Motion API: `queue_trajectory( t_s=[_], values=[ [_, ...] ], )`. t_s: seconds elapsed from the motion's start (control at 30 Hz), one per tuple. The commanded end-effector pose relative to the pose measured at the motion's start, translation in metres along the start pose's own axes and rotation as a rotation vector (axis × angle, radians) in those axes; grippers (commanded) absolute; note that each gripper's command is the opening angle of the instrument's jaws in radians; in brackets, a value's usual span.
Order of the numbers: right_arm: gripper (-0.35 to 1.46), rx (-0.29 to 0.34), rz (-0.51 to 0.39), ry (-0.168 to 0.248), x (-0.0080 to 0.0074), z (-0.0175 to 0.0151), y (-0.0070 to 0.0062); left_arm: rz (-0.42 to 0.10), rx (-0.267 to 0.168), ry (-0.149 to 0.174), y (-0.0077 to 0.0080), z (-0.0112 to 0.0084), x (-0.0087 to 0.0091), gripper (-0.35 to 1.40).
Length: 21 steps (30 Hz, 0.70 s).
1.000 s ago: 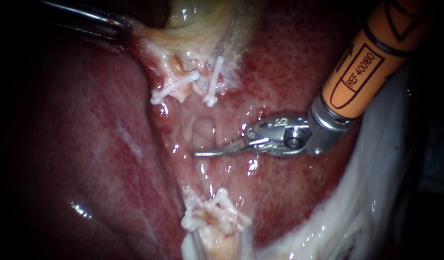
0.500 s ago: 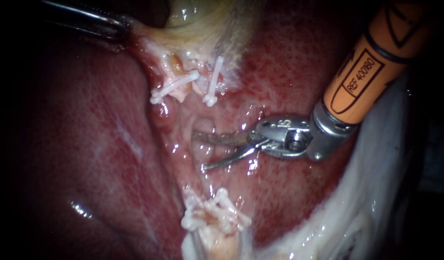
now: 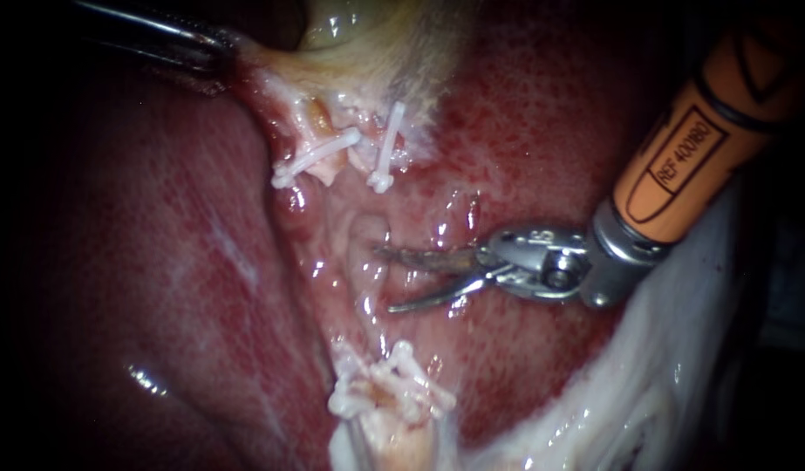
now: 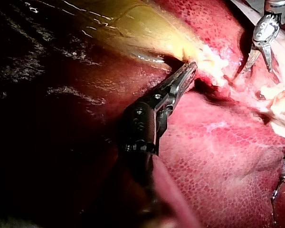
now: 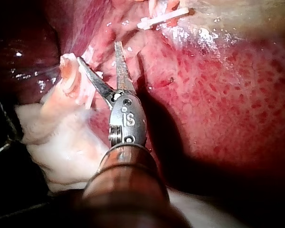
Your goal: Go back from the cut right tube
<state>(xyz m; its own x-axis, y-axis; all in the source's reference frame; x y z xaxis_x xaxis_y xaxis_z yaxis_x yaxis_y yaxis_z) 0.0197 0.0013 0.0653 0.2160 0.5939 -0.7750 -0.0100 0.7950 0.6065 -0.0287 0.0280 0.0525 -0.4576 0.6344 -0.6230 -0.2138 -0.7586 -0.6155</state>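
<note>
My right instrument (image 3: 385, 279), the one with the orange shaft and two thin silver blades, has its jaws apart with nothing between them. They hang over the wet, dark red liver (image 3: 158, 262). The cut right tube (image 3: 402, 148), a short pale stub, sits off to one side of the jaws, pinched by a small white plastic clip (image 3: 386, 148). A bunch of white clips (image 3: 393, 384) sits off the other side. My thin dark left instrument (image 4: 189, 69) has its jaws clamped on the edge of the pale yellow gallbladder (image 3: 367, 35). The tube looks soft, wet and slippery (I think it would tear easily). I would not grab it. If I had to, I would hold the stub beside its clip.
</note>
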Motion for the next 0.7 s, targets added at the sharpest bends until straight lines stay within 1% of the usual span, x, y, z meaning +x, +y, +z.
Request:
queue_trajectory(
  t_s=[0.03,0.07,0.13,0.17,0.23,0.27,0.37,0.47,0.6,0.7],
  values=[
    [1.43,-0.019,-0.036,-0.007,0.0001,-0.0007,-0.0001,0.001,-0.001,0.000,0.0000,0.0000,0.0000,-0.35],
    [1.43,-0.032,-0.067,-0.016,0.0001,-0.0013,-0.0002,0.001,-0.001,0.000,0.0000,0.0000,0.0000,-0.35],
    [1.43,-0.058,-0.124,-0.053,0.0004,-0.0024,-0.0003,0.000,0.002,0.001,0.0000,0.0000,0.0000,-0.35],
    [1.43,-0.075,-0.153,-0.088,0.0007,-0.0032,-0.0003,0.000,0.002,0.001,0.0000,0.0000,0.0001,-0.35],
    [1.43,-0.091,-0.207,-0.154,0.0013,-0.0044,-0.0003,0.000,0.002,0.001,0.0000,0.0000,0.0001,-0.35],
    [1.45,-0.099,-0.234,-0.199,0.0017,-0.0051,-0.0004,0.000,0.002,0.001,0.0000,0.0000,0.0001,-0.35],
    [1.45,-0.123,-0.302,-0.285,0.0030,-0.0069,-0.0008,0.000,0.002,0.001,0.0000,0.0000,0.0001,-0.35],
    [1.45,-0.139,-0.343,-0.356,0.0045,-0.0083,-0.0014,0.000,0.002,0.001,0.0000,0.0000,0.0001,-0.35],
    [1.45,-0.143,-0.376,-0.439,0.0059,-0.0095,-0.0021,0.000,0.003,0.001,0.0000,0.0000,0.0001,-0.35],
    [1.45,-0.151,-0.378,-0.471,0.0064,-0.0099,-0.0025,0.000,0.003,0.001,0.0000,0.0001,0.0001,-0.35]
  ],
)
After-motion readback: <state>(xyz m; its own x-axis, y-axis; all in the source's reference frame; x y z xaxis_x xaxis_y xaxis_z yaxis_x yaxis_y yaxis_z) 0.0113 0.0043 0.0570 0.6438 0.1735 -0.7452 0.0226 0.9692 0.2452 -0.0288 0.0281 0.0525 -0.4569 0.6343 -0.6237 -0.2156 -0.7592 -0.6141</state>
